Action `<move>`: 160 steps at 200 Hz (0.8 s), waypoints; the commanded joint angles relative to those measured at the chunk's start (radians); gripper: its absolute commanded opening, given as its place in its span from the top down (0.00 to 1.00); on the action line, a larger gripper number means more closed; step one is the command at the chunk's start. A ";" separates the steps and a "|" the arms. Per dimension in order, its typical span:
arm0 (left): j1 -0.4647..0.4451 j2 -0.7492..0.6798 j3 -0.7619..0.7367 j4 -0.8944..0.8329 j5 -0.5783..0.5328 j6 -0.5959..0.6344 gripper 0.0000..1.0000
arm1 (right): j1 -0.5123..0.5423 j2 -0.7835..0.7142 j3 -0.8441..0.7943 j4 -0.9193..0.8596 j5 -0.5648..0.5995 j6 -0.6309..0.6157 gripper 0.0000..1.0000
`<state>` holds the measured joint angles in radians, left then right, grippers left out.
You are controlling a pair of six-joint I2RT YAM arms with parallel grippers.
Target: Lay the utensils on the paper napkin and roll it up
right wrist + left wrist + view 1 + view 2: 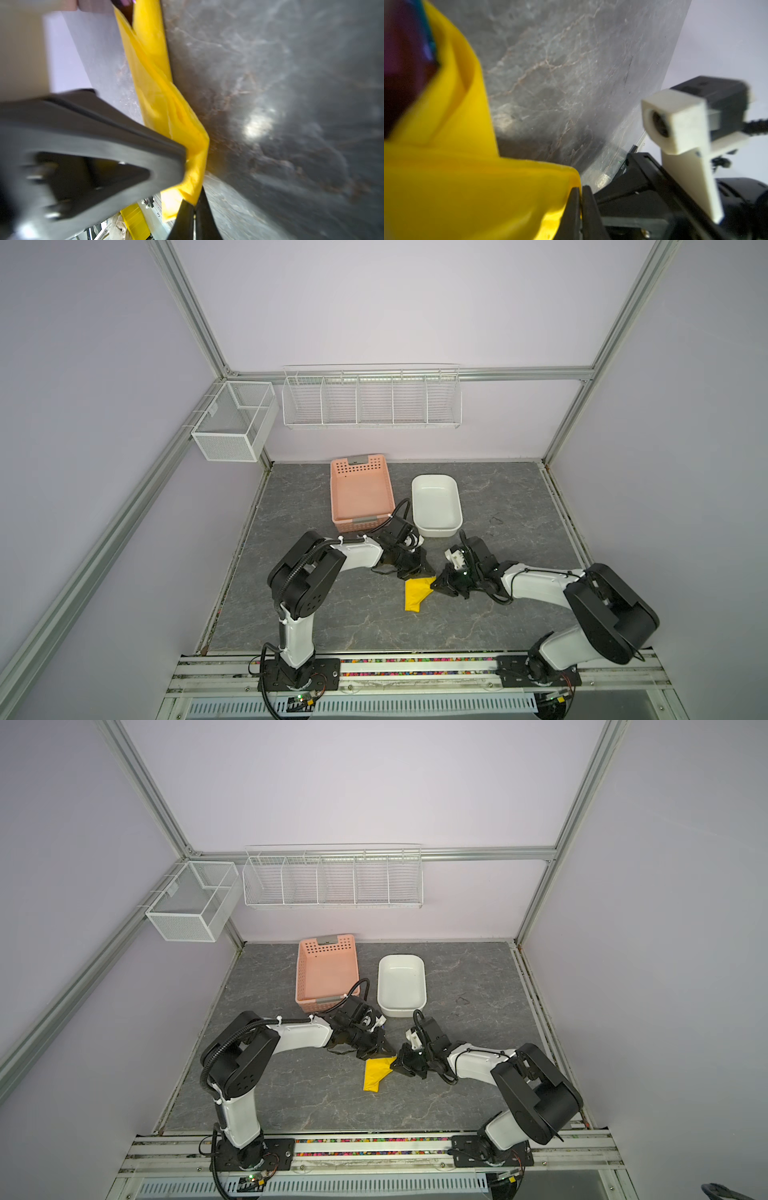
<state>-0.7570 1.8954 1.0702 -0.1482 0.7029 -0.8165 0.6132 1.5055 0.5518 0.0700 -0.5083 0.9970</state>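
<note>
1. The paper napkin [417,594] lies on the table [523,539] on the robot's side of the white tub [436,531], near it but not touching. In both top views it is folded into a narrow yellow bundle.
2. The utensils [404,41] show only as a purple-blue gleam inside the fold's open mouth in the left wrist view. We cannot tell the three pieces apart.
3. The left gripper [424,571] has its jaws slightly apart on the napkin at the bundle's tub-side end. Yellow paper runs right into the tips.
4. The right gripper [437,585] is just beside it, jaws pinched on a corner of the same paper.
5. The bundle's long axis runs from that shared end away from the tub, so all the free length lies beyond the fingers on the far side from the tub. Both arms are equally near. We judge that any further rolling must start from this end.
</note>
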 commanded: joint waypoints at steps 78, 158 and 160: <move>0.001 0.056 0.279 -0.381 -0.262 0.246 0.95 | 0.005 -0.002 0.002 -0.086 0.009 -0.036 0.93; -0.054 0.168 0.387 -0.453 -0.366 0.286 1.00 | 0.005 0.011 0.006 -0.089 0.007 -0.038 0.93; -0.055 0.171 0.389 -0.454 -0.370 0.286 1.00 | 0.006 0.011 0.006 -0.088 0.006 -0.038 0.93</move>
<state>-0.7971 2.0380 1.4181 -0.5488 0.3954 -0.5629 0.6132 1.5059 0.5518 0.0116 -0.5087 0.9680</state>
